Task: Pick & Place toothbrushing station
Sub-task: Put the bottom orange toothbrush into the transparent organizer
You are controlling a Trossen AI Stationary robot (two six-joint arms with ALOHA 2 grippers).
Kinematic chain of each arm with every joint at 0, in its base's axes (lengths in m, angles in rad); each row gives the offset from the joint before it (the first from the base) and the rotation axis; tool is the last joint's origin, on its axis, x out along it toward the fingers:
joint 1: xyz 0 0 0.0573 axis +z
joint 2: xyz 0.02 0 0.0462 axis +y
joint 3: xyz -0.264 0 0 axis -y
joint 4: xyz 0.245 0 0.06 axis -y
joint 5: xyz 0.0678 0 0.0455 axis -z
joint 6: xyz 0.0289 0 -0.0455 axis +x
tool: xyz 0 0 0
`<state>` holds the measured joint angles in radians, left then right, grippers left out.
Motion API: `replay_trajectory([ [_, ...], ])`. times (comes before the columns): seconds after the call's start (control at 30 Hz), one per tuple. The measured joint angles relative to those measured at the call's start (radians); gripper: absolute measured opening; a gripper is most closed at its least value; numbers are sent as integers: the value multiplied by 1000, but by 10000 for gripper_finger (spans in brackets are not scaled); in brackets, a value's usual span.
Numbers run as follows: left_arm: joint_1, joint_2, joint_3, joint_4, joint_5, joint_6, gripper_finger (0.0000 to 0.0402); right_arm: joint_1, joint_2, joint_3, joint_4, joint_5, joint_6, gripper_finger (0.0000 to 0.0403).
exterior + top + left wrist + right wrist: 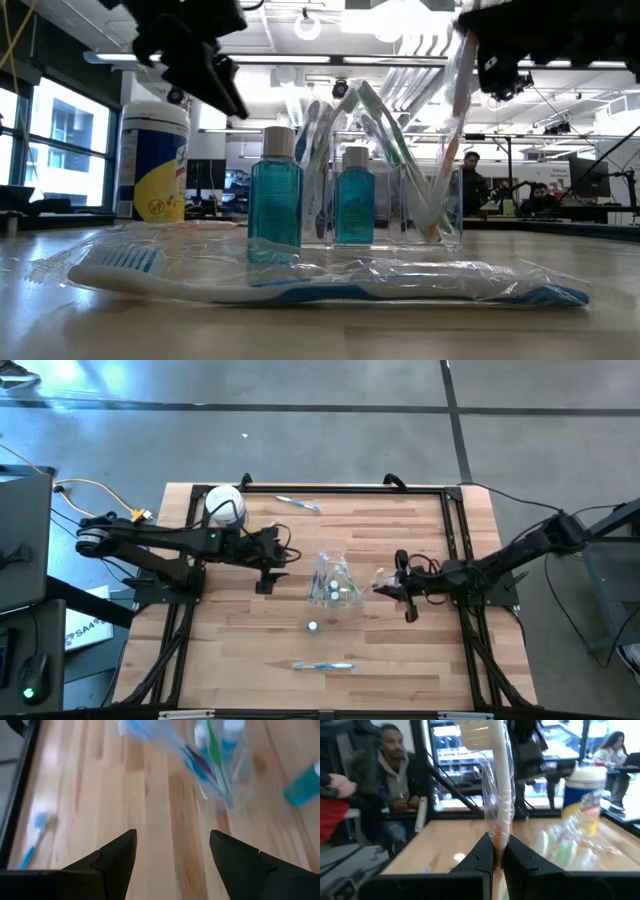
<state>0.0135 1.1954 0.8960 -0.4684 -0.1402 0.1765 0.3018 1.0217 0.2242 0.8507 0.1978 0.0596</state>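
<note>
A clear plastic cup [334, 582] is seen near the middle of the wooden table [240, 660], with several wrapped toothbrushes [385, 135] standing in it, green and blue handles among them. In the low view two small teal bottles with white caps [275, 195] are seen, one in front of the cup and one inside it, and a wrapped blue-and-white toothbrush [330, 280] lies flat on the table nearest the camera. Another wrapped toothbrush [298, 504] is seen near the far edge of the table, close to a white-lidded canister with a yellow label [153, 160].

The right gripper [498, 857] is held just beside the cup, on its right, and its fingers are pressed together on a wrapped toothbrush with a pale handle [499, 785], which stands upright above the fingers.

The left gripper [172, 852] is held above the table to the left of the cup, with its fingers apart and nothing between them.

People [390, 775] are seen seated in the room beyond the table.
</note>
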Motion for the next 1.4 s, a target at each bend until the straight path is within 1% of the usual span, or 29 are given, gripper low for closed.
replay_trajectory([
  [0.07, 0, -17, -17, -8, 1, -6, 248, -24, 45, -1, 37, -13, 13, 12],
  [0.13, 0, -18, -18, 22, 7, -7, 248, -47, 83, 0, 71, -36, 32, 12],
  [0.23, 0, -35, -29, 6, 12, -10, 248, -79, 134, 0, 120, -52, 56, 12],
  [0.3, 0, -40, -33, 31, 13, -14, 248, -96, 160, 0, 121, -53, 75, 12],
  [0.47, 0, -47, -54, 27, 15, -25, 248, -125, 229, 0, 141, -69, 125, 12],
  [0.73, 0, -47, -70, 61, 22, -28, 248, -141, 344, 0, 233, -75, 153, 12],
  [1.0, 0, -47, -70, 116, 23, -78, 248, -141, 452, 47, 240, -76, 166, 12],
  [1.17, 0, -47, -70, 129, 48, -87, 248, -142, 522, 81, 239, -92, 182, 12],
  [1.4, 0, -47, -70, 129, 48, -111, 248, -148, 542, 86, 238, -94, 224, 12],
])
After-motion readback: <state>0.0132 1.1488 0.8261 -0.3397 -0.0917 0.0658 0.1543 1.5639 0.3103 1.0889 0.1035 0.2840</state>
